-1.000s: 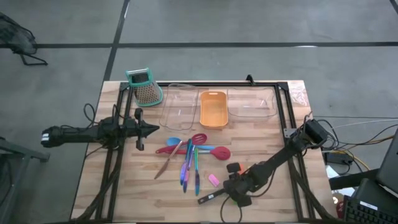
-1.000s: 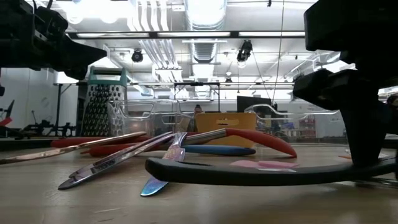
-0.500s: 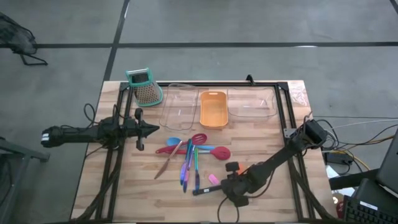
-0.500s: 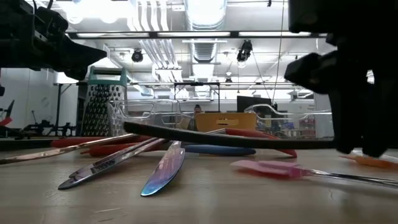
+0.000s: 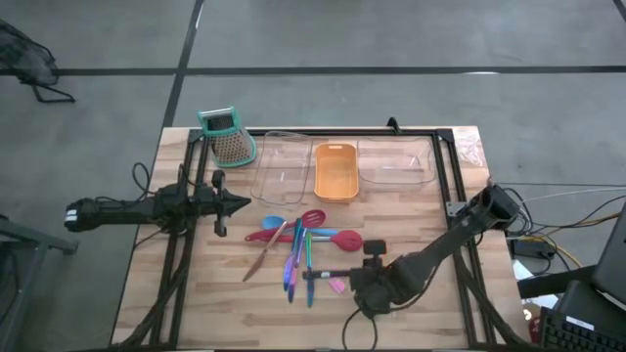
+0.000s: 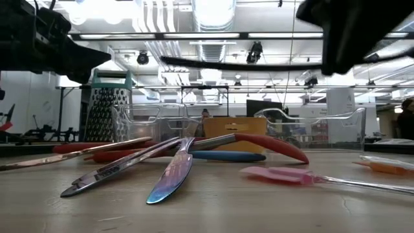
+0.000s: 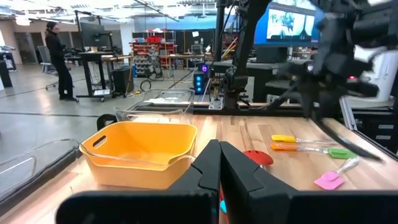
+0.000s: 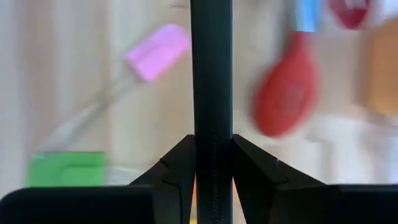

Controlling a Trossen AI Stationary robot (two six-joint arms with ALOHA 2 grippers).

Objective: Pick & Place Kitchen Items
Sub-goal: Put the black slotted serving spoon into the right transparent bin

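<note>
My right gripper (image 8: 211, 163) pinches the long black spoon (image 8: 211, 68), its two dark wedge-shaped fingers (image 8: 176, 167) pressed against either side of the smooth, straight matte handle. In the low view the spoon (image 6: 259, 65) hangs level, well clear of the wooden table (image 6: 213, 207); from above it (image 5: 328, 275) reaches out from my gripper (image 5: 360, 279) over the near middle of the pale plank tabletop (image 5: 196, 293).

Under the handle lies a small pink spatula (image 8: 157, 45) with a flat soft blade on a clear stem, and a squarish green piece (image 8: 67, 169) sits near it. Beyond is the glossy oval head of a red spoon (image 8: 285, 93).

Farther toward the middle, the remaining utensils (image 5: 293, 244) lie in a loose fan, thin shiny sticks crossing the red and blue spoons. Past them, along the far edge, stand the orange rectangular tray (image 5: 335, 170) between two clear trays (image 5: 282, 164), with the perforated metal grater (image 5: 229, 137) at their left.

My left gripper (image 7: 219, 168) hovers over the left side of the table, its fingers pressed together on nothing.
</note>
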